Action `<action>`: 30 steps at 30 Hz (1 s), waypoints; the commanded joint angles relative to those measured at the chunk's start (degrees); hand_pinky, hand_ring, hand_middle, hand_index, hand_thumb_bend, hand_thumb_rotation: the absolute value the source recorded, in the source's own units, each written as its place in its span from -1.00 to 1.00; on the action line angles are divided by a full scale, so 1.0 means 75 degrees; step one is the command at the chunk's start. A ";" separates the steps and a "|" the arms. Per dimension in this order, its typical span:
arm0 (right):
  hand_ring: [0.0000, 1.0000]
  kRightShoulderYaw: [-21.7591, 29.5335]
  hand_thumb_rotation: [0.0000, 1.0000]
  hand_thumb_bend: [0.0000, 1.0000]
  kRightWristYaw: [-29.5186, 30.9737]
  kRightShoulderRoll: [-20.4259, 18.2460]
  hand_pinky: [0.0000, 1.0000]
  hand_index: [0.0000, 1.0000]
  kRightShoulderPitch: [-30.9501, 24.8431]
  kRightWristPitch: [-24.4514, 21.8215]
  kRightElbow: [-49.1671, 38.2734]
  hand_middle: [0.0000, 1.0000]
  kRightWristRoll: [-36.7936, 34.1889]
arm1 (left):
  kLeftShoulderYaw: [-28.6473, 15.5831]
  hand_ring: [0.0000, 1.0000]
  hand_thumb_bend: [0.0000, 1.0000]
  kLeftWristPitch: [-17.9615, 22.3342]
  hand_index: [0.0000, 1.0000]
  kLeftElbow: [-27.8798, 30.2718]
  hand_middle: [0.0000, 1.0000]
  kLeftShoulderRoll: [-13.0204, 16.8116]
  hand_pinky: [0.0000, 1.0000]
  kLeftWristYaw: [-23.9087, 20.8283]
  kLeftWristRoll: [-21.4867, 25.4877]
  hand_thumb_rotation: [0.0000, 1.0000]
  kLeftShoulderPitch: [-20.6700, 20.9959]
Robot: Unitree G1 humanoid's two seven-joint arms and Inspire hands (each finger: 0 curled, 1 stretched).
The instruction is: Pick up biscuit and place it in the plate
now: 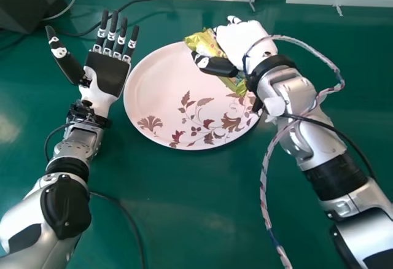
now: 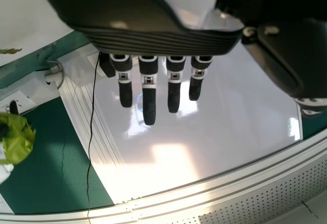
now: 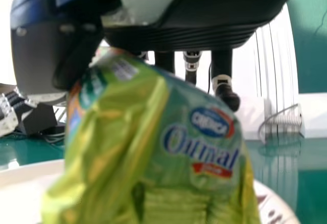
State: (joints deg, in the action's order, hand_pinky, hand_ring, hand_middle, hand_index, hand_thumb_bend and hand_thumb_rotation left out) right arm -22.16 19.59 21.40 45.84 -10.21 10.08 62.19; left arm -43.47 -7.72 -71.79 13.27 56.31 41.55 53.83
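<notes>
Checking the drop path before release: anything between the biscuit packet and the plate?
Nothing visible. The right hand holds the packet over the far right part of the plate; the left hand is off to the left.

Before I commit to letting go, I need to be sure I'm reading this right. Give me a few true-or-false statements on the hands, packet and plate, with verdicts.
1. The right hand grips the packet. True.
2. The left hand is beside the plate, its fingers straight. True.
3. In the head view, the packet is at the plate's near left edge. False: it is at the far right part.
4. The plate is plain all over. False: it has a leaf pattern.
5. The plate is on a green table. True.
</notes>
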 commanded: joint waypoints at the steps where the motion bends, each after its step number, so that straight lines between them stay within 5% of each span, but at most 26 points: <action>1: -0.89 -0.0075 -0.93 0.02 -0.0065 -0.0083 -0.84 -0.02 0.0124 -0.0019 0.0023 -0.72 -0.0111 | 0.0084 0.58 0.93 0.0007 0.93 -0.0171 0.82 -0.0168 0.77 0.0081 -0.0087 0.14 -0.0257; 30: -0.95 -0.0550 -0.92 0.02 -0.0916 -0.0336 -0.88 -0.02 0.0253 0.0251 0.1369 -0.79 -0.0656 | 0.0102 0.56 0.87 0.0157 0.91 -0.0160 0.80 -0.0229 0.78 0.0083 -0.0195 0.03 -0.0259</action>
State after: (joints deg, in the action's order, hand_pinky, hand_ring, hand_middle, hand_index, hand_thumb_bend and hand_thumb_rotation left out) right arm -25.80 13.00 19.54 46.51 -8.56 19.69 57.90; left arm -43.30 -6.50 -71.76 12.85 57.20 40.56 53.96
